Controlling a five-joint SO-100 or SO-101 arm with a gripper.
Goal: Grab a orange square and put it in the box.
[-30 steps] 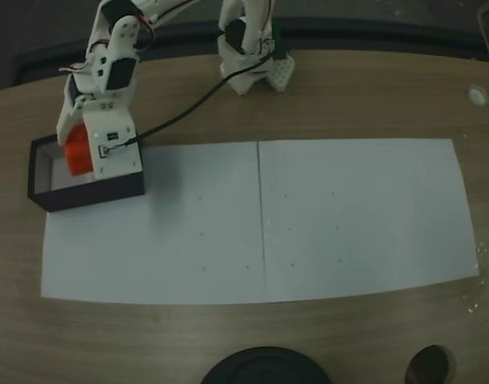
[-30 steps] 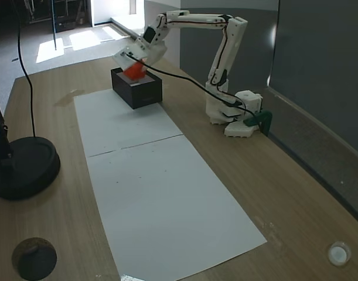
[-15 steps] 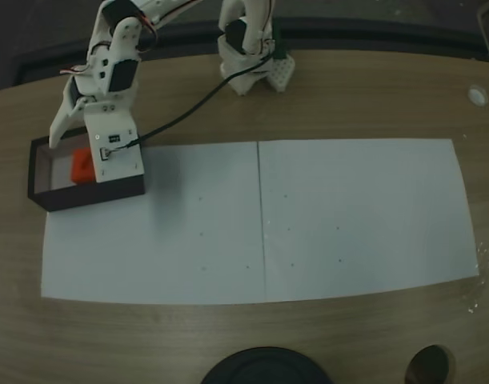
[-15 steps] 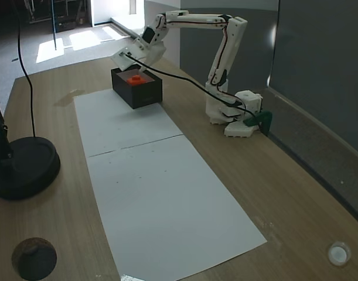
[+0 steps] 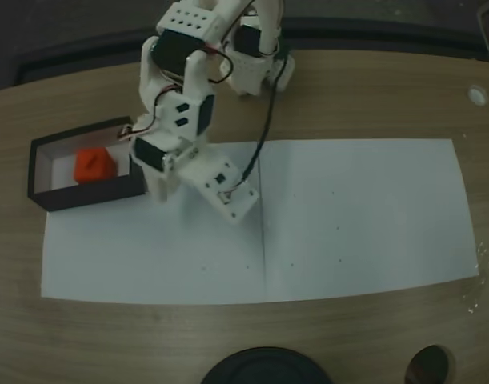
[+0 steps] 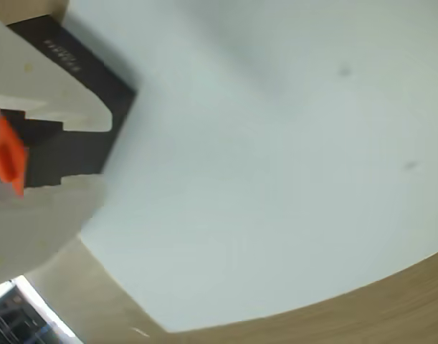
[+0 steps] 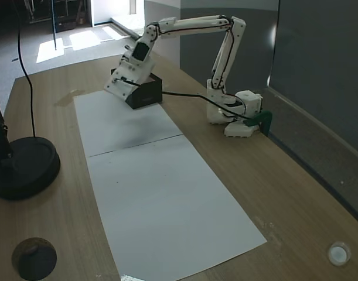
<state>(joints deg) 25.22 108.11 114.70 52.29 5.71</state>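
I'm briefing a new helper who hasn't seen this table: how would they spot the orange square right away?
Find the white paper sheet on the wooden table; at its left end in a fixed view sits the black-walled box. The orange square lies inside on the pale floor, the one bright orange-red thing among white, black and wood.

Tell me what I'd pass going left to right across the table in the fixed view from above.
The box with the orange square inside, then the robot arm's white head with its jaws over the paper, then a small white disc far right.

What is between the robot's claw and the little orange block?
In a fixed view, the box's black end wall stands between the gripper and the orange square.
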